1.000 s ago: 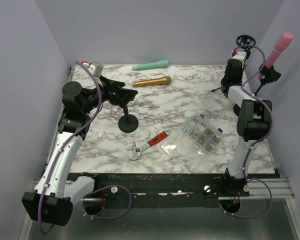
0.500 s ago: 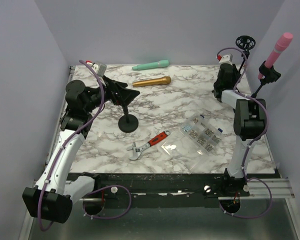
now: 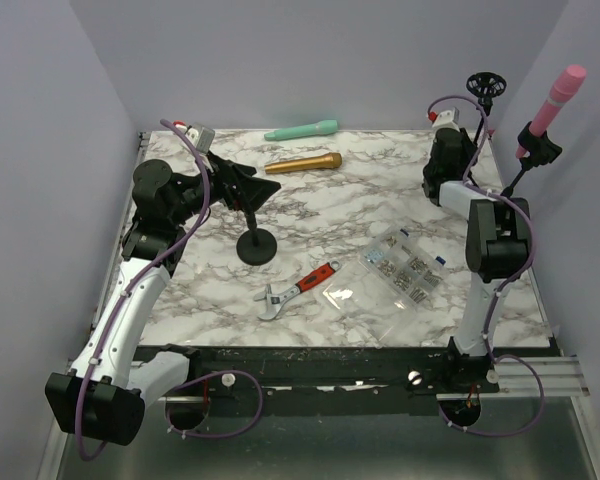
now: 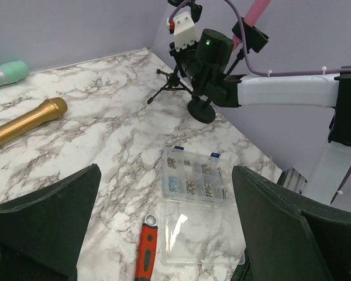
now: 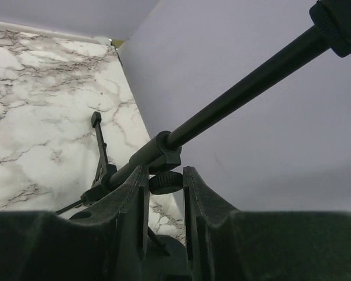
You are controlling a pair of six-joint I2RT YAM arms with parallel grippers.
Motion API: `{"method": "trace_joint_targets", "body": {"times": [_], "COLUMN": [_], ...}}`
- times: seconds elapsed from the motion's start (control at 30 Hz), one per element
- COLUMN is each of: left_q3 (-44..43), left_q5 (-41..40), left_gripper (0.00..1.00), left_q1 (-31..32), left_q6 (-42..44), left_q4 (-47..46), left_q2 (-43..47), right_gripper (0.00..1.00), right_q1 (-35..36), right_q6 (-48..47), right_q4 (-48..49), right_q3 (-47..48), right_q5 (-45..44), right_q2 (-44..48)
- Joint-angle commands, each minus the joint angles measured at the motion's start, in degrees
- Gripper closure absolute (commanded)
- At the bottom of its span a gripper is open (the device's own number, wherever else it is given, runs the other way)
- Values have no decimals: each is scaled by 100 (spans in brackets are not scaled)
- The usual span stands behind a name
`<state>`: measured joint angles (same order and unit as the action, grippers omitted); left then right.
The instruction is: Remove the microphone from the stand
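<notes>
Left gripper [image 3: 248,186] hung over the left half of the marble table [image 3: 210,290], fingers [image 4: 47,222] wide apart, holding nothing. Right gripper [image 5: 165,175] sat at the far right corner, fingers close around the small knob at the tripod stand's collar, apparently turning it. Pink microphone [image 3: 558,98] sat in the clip atop the tilted rod, far right, against the wall. Judged best: pin the stand, bring the left arm across, grip the mic body above the clip, pull along its axis.
</notes>
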<state>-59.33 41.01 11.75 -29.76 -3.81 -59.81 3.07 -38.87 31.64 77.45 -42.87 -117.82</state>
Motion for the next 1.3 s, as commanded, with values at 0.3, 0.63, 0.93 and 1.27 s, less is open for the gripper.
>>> {"method": "trace_joint_targets", "body": {"times": [0.3, 0.63, 0.93, 1.27], "left_q3": [-29, -28, -42, -41], "left_q5": [6, -23, -12, -6], "left_gripper": [2, 1, 1, 1], "left_q1": [65, 126, 135, 135], "left_q6": [93, 128, 122, 120], "left_q4": [9, 35, 42, 47], "left_q2": [90, 117, 58, -2], "right_gripper": [35, 23, 34, 58], "right_q1": [36, -220, -593, -743], "right_q6": [2376, 3646, 4062, 3746], "right_q4": [-1923, -2450, -2331, -2239], "right_q3": [-71, -18, 49, 208], "right_q5": [793, 1539, 1808, 1957], "right_q2": [977, 1206, 1140, 890]}}
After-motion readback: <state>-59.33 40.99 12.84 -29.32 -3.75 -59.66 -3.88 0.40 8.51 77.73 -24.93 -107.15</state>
